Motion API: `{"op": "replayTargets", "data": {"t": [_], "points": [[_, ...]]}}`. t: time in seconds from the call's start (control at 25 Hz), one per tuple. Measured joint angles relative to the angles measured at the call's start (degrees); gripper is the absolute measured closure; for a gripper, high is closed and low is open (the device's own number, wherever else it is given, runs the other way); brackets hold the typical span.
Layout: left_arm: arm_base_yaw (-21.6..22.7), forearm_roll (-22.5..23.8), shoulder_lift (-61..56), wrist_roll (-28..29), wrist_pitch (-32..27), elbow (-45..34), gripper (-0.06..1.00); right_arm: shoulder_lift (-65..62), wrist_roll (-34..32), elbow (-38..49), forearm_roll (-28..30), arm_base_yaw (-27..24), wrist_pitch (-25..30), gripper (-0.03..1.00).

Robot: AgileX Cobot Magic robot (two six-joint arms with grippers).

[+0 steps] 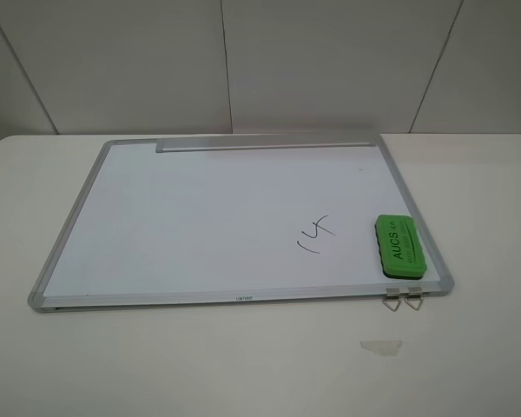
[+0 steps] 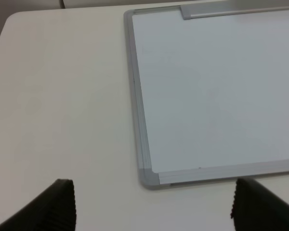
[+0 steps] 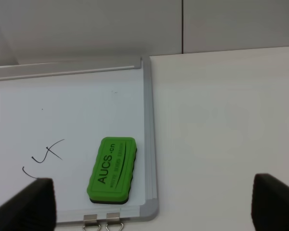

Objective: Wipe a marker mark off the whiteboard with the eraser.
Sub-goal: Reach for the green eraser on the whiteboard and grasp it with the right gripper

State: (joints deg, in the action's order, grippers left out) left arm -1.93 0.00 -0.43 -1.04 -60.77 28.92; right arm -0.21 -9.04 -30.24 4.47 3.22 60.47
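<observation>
Near the front right corner of the large rectangular whiteboard (image 1: 200, 208) framed in silver-grey metal, the bright green block eraser (image 1: 399, 246) is laid flat just beside the thin black marker mark (image 1: 316, 233). Left gripper (image 2: 154, 195) and right gripper (image 3: 154, 187) are held spread and empty. With the eraser so close to the frame, a finger could be caught on the rim and the eraser knocked aside
</observation>
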Motion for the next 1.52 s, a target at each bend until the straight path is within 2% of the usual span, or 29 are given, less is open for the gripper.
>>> {"op": "replayTargets", "data": {"t": [1.08,1.32,1.52], "points": [[0.0,0.0,0.0,0.0,0.0,0.0,0.26,0.0,0.0,0.0,0.0,0.0,0.0,0.16],[0.0,0.0,0.0,0.0,0.0,0.0,0.26,1.1,-2.2,-0.1,-4.0,0.1,0.0,0.16],[0.0,0.0,0.0,0.0,0.0,0.0,0.26,13.5,-2.5,-0.1,-7.3,0.3,0.1,0.16]]}}
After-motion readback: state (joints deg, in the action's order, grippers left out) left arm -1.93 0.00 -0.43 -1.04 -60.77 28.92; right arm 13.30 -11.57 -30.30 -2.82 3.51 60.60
